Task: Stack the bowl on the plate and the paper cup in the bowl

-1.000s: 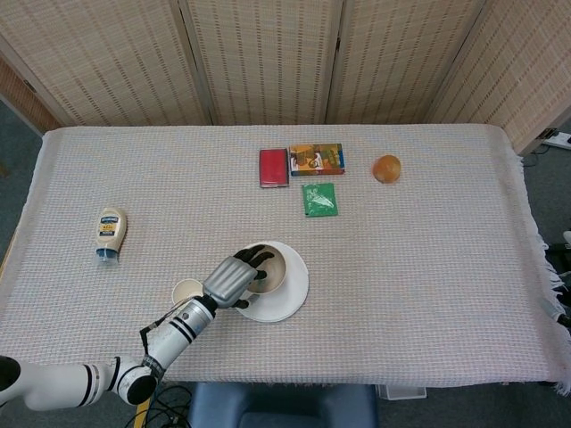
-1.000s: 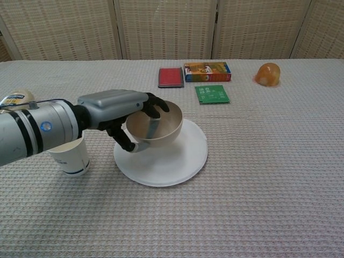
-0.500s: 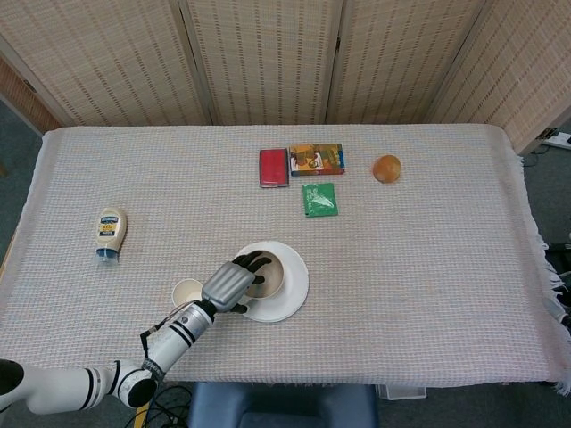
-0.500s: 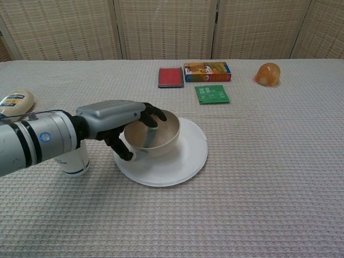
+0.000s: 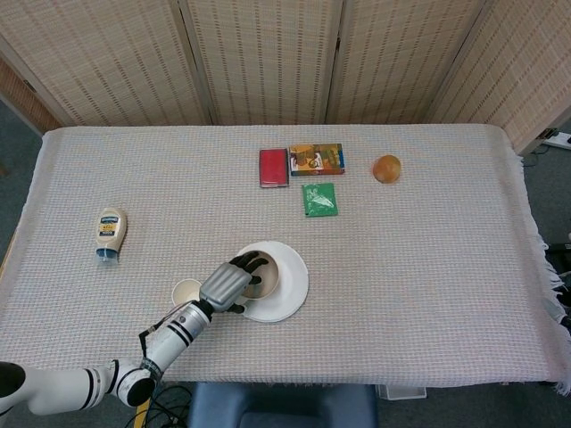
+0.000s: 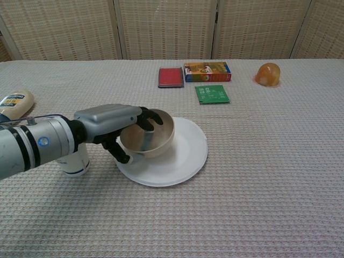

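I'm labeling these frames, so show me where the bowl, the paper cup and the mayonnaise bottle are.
bowl (image 6: 158, 134): chest view, on its outer right wall.
paper cup (image 5: 186, 291): head view, on its open mouth.
mayonnaise bottle (image 5: 111, 231): head view, on the label at mid-body.

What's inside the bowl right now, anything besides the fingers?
Only the left hand fingers hooked over the near rim show inside the bowl, which sits on the plate. The bowl's floor beneath them is partly hidden. The paper cup stands outside, beside the plate.
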Robot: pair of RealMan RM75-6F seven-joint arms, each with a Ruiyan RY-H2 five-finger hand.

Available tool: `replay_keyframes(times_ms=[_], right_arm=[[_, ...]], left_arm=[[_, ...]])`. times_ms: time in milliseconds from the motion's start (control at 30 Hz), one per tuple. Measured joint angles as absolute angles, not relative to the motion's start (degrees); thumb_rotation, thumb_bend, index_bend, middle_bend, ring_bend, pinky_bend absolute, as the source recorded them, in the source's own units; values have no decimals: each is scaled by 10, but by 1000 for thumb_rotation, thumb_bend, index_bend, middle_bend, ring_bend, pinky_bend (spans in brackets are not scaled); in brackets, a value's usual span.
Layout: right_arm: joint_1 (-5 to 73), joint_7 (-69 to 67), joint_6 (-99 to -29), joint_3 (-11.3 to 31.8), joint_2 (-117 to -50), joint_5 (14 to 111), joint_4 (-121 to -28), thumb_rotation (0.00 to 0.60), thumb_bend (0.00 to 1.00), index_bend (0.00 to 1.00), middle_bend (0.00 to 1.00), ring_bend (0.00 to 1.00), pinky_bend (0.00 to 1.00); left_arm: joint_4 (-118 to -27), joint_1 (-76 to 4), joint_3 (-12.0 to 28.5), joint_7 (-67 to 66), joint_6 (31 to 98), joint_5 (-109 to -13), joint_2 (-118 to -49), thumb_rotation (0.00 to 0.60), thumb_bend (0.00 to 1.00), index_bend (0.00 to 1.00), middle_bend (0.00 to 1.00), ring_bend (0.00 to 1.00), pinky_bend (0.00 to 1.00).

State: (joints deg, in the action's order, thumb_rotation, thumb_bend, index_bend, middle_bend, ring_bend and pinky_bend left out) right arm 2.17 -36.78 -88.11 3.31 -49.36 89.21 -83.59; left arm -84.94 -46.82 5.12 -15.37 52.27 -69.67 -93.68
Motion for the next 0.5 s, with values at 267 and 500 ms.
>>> replay_keyframes(times_ms=[267,500], right_arm=[[20,-368,-885,33,-493,893,-837,600,259,10,21,0,0],[21,-367,-884,33,-494,892,-836,600,259,10,21,0,0]], left_arm=[[-863,-466,52,-148,526,-713,-933,600,196,563,167,30,202],[-866,-463,56,-142,533,-721,-934,600,176,513,167,30,202]])
